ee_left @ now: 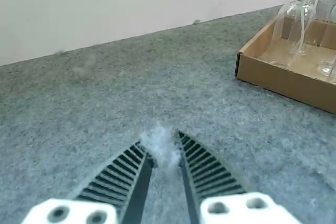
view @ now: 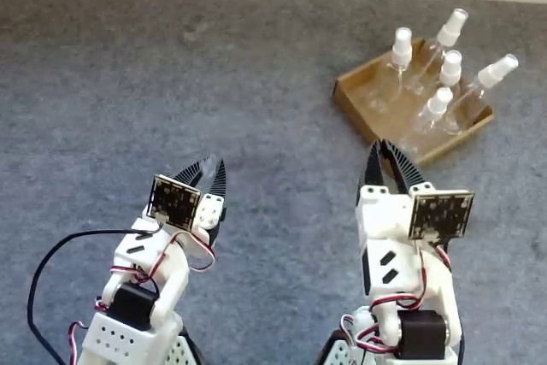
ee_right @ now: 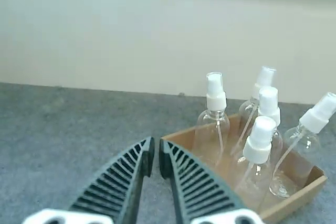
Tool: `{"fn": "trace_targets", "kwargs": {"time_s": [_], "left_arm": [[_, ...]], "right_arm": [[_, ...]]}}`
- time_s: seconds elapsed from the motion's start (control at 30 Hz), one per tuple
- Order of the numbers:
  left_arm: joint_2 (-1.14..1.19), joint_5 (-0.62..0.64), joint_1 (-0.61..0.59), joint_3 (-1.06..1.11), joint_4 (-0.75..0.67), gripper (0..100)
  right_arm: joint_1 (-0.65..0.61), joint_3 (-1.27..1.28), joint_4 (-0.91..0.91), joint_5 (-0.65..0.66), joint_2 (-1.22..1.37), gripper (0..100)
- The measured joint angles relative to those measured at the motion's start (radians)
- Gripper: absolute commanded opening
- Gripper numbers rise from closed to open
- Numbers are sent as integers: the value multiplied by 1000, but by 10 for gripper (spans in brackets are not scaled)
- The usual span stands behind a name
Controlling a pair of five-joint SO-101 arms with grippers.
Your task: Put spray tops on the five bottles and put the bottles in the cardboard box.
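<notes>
The cardboard box (view: pixel 352 102) sits at the back right of the grey carpet and holds several clear bottles (view: pixel 449 68), each wearing a white spray top. My right gripper (view: pixel 380 148) hovers just in front of the box's near corner, shut and empty; its wrist view has the box (ee_right: pixel 294 206) and the bottles (ee_right: pixel 216 124) right beyond its tips (ee_right: pixel 155 148). My left gripper (view: pixel 209 166) is low over the carpet at centre left, its fingers a narrow gap apart with only a tuft of lint (ee_left: pixel 160 148) between their tips (ee_left: pixel 163 144). The box (ee_left: pixel 278 80) and a bottle (ee_left: pixel 294 14) are off to one side.
Grey carpet (view: pixel 171 83) covers the table, with a pale wall along the far edge. Open carpet stretches to the left of the box and ahead of both arms. A black cable (view: pixel 38 275) loops beside the left arm's base.
</notes>
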Motion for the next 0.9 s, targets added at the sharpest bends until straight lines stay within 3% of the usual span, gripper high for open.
{"fn": "trace_targets", "kwargs": {"time_s": [0.23, 0.63, 0.9], "left_arm": [[0, 0, 0, 0, 0, 5], [0, 0, 0, 0, 0, 5], [0, -2, 0, 0, 0, 5]], "right_arm": [[0, 25, 54, 0, -6, 4], [0, 331, 72, 0, 5, 4], [0, 350, 100, 0, 5, 4]]}}
